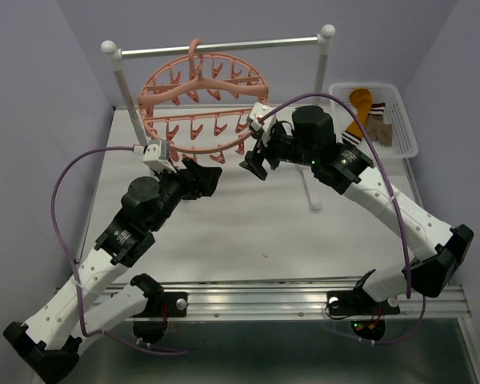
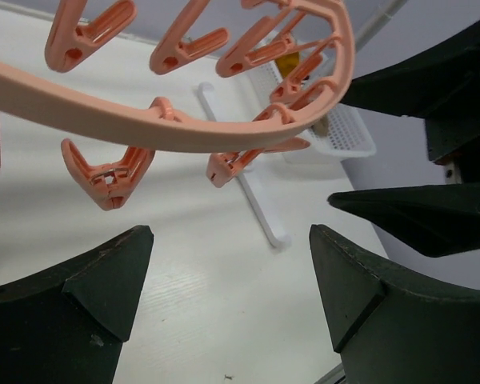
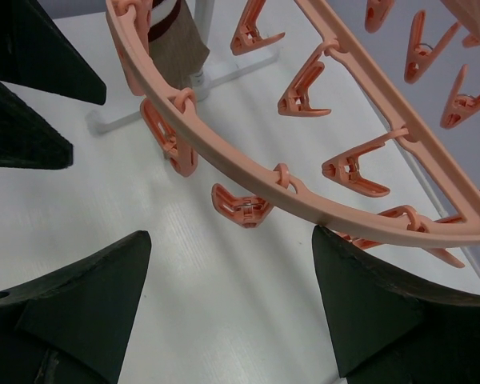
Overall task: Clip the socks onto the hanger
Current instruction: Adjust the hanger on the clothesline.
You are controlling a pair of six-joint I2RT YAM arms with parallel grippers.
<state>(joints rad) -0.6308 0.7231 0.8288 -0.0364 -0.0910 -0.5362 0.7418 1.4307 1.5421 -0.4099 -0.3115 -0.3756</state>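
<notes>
Left gripper (image 1: 208,174) gapes empty beneath the hanger (image 2: 144,126), which dangles from the rail (image 1: 224,46). Right gripper (image 1: 252,162) gapes too. Socks (image 1: 366,120) lie in the basket (image 1: 408,136), far right: light and floppy, best pinched at the cuff.

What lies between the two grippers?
The hanger's near rim and pegs, above a bare strip of table, as the top view shows. The left gripper and right gripper stand on either side of it, both open, close to the hanger's near rim.
</notes>
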